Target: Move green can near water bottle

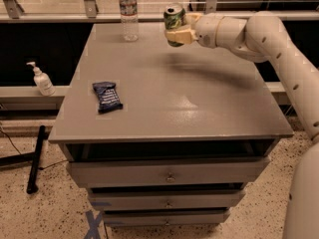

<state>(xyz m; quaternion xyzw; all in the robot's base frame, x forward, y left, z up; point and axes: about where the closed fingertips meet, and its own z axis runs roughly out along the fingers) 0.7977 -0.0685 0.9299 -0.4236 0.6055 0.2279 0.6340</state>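
The green can (174,20) has yellowish markings and a silver top. It is held upright in my gripper (178,30), which is shut on it above the far middle of the grey table (169,103). My white arm reaches in from the right. The water bottle (129,11), clear with a white cap and a label band, stands upright at the table's far edge, to the left of the can with a gap between them.
A dark blue snack packet (106,96) lies on the table's left side. A white pump dispenser bottle (42,79) stands on a ledge left of the table. Drawers (169,176) are below the top. A rail runs behind the table.
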